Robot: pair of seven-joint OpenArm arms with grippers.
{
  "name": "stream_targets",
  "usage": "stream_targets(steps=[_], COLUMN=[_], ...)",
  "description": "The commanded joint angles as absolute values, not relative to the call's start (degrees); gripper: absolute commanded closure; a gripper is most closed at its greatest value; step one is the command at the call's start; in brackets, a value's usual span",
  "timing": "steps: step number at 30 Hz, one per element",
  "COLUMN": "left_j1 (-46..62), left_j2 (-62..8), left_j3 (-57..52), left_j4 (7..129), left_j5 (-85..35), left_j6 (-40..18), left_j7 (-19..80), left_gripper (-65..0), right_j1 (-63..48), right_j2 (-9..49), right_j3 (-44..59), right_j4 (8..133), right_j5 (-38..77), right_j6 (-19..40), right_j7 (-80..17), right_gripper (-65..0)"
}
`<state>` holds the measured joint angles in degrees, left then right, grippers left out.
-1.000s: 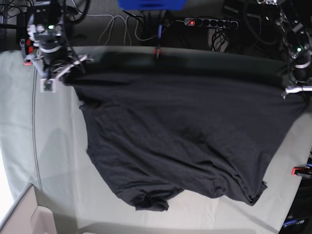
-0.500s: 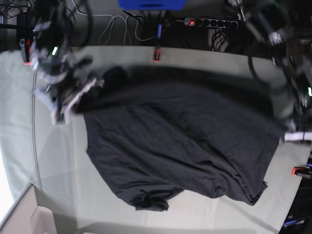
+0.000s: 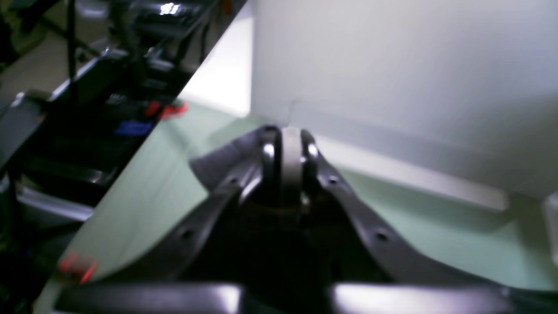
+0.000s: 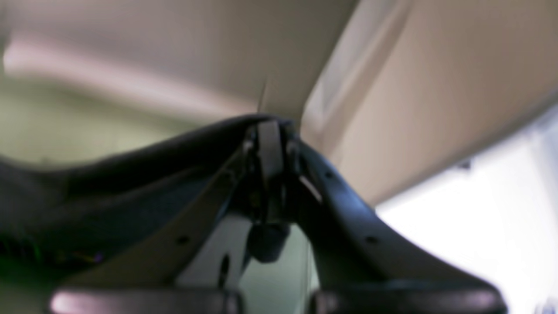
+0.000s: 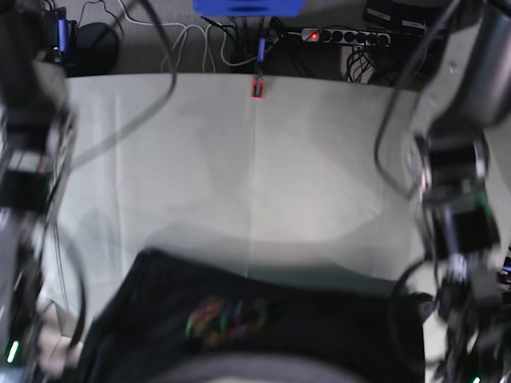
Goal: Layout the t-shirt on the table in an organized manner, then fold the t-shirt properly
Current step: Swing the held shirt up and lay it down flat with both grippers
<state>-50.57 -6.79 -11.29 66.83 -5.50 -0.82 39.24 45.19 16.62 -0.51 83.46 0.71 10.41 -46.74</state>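
The black t-shirt (image 5: 263, 327) is held stretched in the air over the near edge of the pale green table (image 5: 239, 159), with its multicoloured print (image 5: 222, 317) facing up. In the left wrist view my left gripper (image 3: 285, 139) is shut on a dark fold of the shirt (image 3: 218, 161) high above the table (image 3: 144, 187). In the right wrist view my right gripper (image 4: 268, 128) is shut on the shirt's edge (image 4: 130, 174). In the base view both arms are blurred: the left arm (image 5: 455, 215) stands at the shirt's right corner and the right arm (image 5: 24, 183) at its left corner. The fingertips do not show there.
A red clamp (image 5: 257, 88) sits at the table's far edge. A power strip (image 5: 343, 36) and cables lie behind it. In the left wrist view red clamps (image 3: 78, 266) mark the table edge, and a pale box wall (image 3: 392, 87) stands close ahead.
The shirt has gone from the far half of the table to the air over the near edge, and its print now shows. Both arms have swung toward the camera with its corners.
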Motion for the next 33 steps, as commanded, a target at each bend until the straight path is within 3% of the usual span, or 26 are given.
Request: stream_targets(steps=[1, 9, 16, 22, 33], left_j1=[-55.3, -75.0, -75.0, -62.1, -28.3], left_j2=[-7.4, -4.4, -3.6, -6.1, -6.4], left_j3=[-10.9, -9.5, -9.5, -11.3, -17.9], left_j4=[65.9, 41.9, 43.5, 60.8, 90.7], left_j5=[-5.2, -5.0, -5.2, -5.3, -5.3], left_j6=[-0.5, -0.5, -0.5, -0.5, -0.9], left_j7=[36.4, 24.3, 24.7, 31.9, 40.8], left_gripper=[-0.1, -0.1, -0.1, -0.1, -0.1], right_j1=[49.7, 69.3, 61.3, 40.9, 10.6], right_j2=[18.4, 23.3, 24.0, 23.6, 14.8], right_j3=[0.0, -0.4, 0.1, 3.8, 10.5], right_j4=[82.6, 66.6, 73.5, 90.5, 106.4], right_j5=[0.0, 0.1, 0.1, 0.1, 0.3], right_j6=[9.8, 9.8, 9.8, 9.8, 9.8], right_j7=[-44.1, -34.0, -34.0, -34.0, -33.4], right_gripper=[0.0, 0.0, 0.0, 0.0, 0.0])
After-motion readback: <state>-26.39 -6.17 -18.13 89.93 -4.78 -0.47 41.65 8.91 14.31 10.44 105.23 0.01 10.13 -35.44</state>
